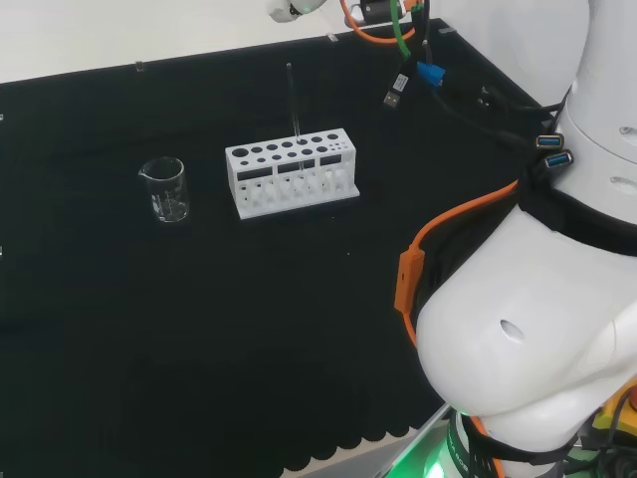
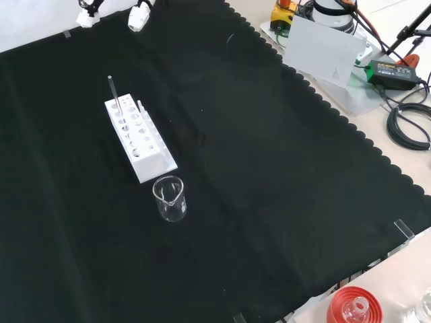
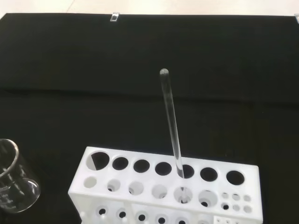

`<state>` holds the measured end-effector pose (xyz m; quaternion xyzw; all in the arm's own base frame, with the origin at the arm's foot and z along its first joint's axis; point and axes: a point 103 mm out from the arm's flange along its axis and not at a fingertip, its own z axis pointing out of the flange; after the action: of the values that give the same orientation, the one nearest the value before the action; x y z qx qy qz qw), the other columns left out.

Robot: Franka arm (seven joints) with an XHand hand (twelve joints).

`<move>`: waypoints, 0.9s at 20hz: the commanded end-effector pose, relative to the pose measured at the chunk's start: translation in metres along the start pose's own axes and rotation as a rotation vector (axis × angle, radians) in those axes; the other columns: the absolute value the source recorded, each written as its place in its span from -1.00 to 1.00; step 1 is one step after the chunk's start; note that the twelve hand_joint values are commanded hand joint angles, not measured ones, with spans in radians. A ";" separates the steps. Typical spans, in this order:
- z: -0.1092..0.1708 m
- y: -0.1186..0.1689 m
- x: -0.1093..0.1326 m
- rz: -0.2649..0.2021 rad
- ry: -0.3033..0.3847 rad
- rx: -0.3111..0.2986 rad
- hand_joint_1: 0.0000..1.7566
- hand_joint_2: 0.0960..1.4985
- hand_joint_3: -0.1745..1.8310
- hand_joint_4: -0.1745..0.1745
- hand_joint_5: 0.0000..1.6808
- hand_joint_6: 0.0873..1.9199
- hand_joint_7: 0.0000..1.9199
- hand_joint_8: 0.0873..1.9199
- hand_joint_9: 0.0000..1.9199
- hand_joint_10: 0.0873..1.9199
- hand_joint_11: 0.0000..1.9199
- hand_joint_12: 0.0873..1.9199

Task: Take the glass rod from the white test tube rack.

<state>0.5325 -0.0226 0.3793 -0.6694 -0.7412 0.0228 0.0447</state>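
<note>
Glass rod stands in the rack, hand's fingers are spread

Rod and rack sit together on the black cloth. The glass rod [image 1: 295, 100] stands nearly upright in the white test tube rack [image 1: 291, 176], its rounded top well above the rack's holed top plate. In the wrist view the rod [image 3: 171, 126] goes down through one of the large round holes in the farther row, nearer one end of the rack [image 3: 163, 184] than the other, and its lower part shows again through the tier below. The other holes that show in that view look vacant.

In the head view the rack lies toward the far edge of the bench, well back from the scalloped near edge of the cloth [image 1: 199, 349]. A clear glass beaker [image 1: 167, 189] stands upright on the cloth just beside the rack's left end, apart from it. In the front view the same beaker [image 2: 170, 198] stands just off the rack's nearer end, and the rod [image 2: 114, 92] rises from the rack's farther part.

The hand is not touching the rod or the rack, and its fingers are spread. White fingertips [image 2: 138, 17] hang at the top edge of the front view, above the far edge of the cloth and well apart from the rod.

A red ribbed ring [image 2: 353, 306] lies off the cloth at the bench's near corner in the front view.
</note>
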 end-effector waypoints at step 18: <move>0.089 0.043 -0.026 -0.013 0.022 0.119 -0.49 0.22 -0.65 -0.15 -0.38 -1.00 -0.34 -0.26 -0.25 -0.21 -0.35 0.39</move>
<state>0.5667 -0.0372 0.2940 -0.6608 -0.7433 0.0573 0.0874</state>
